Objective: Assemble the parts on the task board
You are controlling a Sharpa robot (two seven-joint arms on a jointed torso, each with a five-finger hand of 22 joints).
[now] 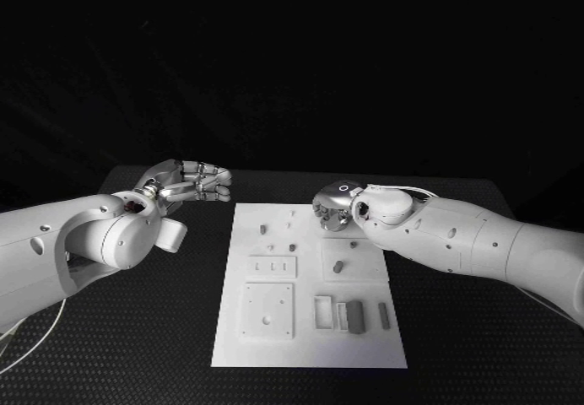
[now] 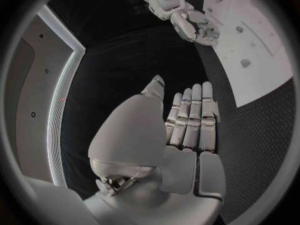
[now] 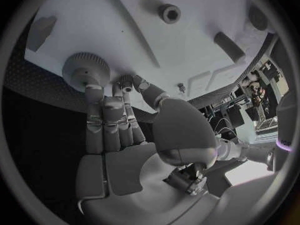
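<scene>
The white task board (image 1: 310, 337) lies in the middle of the black table, also seen as the board (image 3: 125, 30) and the board (image 2: 269, 60). My right hand (image 1: 332, 211) hangs over its far right part. There its fingertips (image 3: 94, 92) touch a round knurled grey gear (image 3: 82, 69) that stands on the board, while the thumb lies beside it without gripping. My left hand (image 1: 190, 180) hovers off the board's far left corner, fingers (image 2: 190, 117) straight and side by side, holding nothing. Small grey parts lie around, such as a peg (image 1: 339, 267) and a block (image 1: 357, 316).
On the board sit a three-slot plate (image 1: 272, 267), a square plate (image 1: 267, 310), a small frame (image 1: 322, 310) and a bar (image 1: 385, 315). A ring-shaped part (image 3: 169, 12) and a slanted peg (image 3: 226, 42) lie beyond the gear. Black table (image 1: 134, 337) surrounds the board.
</scene>
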